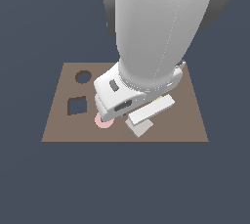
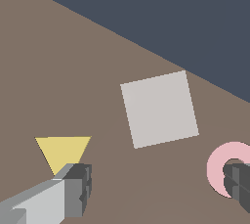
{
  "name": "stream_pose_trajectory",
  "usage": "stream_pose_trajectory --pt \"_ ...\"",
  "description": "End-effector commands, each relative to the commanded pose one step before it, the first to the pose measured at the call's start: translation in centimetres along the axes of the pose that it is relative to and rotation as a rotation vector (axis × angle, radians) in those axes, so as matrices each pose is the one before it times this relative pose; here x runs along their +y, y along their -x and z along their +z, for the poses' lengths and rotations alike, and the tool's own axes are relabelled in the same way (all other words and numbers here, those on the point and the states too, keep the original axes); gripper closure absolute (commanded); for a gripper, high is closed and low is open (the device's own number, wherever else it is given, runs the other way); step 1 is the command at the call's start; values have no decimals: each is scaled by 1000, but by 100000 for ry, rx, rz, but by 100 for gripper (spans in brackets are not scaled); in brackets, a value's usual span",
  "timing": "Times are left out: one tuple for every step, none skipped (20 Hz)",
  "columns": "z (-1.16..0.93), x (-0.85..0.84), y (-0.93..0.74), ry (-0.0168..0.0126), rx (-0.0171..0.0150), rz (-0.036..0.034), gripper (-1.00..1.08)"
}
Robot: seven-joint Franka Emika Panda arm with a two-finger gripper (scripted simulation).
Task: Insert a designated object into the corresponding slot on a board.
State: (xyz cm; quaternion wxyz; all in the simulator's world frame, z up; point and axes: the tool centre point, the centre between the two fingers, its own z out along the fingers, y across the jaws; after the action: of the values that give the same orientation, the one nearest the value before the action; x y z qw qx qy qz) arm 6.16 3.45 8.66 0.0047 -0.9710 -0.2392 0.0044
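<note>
The light-grey square tile (image 2: 159, 109) (image 1: 140, 128) lies flat on the brown board (image 1: 188, 120), near its front edge in the exterior view. My gripper (image 2: 158, 189) hovers over the board, open, its two dark fingers (image 2: 79, 187) spread wide with nothing between them. The tile sits just beyond the gap between the fingers. The dark square slot (image 1: 77, 105) is cut into the board toward the exterior view's left, apart from the tile. In the exterior view my hand (image 1: 117, 98) hangs over the board's middle and hides the fingertips.
A round hole (image 1: 83, 77) lies behind the square slot. A pink ring (image 2: 219, 167) (image 1: 103, 121) rests on the board by one finger, and a yellow triangle (image 2: 62, 150) by the other. The big white arm (image 1: 156, 27) blocks the board's back middle.
</note>
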Motion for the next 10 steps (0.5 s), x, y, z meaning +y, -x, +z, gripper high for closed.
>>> stream_pose_trajectory --pt "1040 424 -967 345 202 -6159 -92" --pt "358 150 -322 110 42 -2047 -92" --pt "332 137 -302 103 38 -1904 -92" --pt "304 126 -281 95 35 -1756 -92" --pt "276 112 -261 87 32 -1608 -92" --pt "248 100 -240 79 29 -1459 -92" --pt "223 90 -218 72 26 -1315 -92" --pt "198 80 -195 64 23 -1174 -92" --pt "175 71 -172 57 20 -1034 -92" --pt "151 60 -150 49 17 -899 -92"
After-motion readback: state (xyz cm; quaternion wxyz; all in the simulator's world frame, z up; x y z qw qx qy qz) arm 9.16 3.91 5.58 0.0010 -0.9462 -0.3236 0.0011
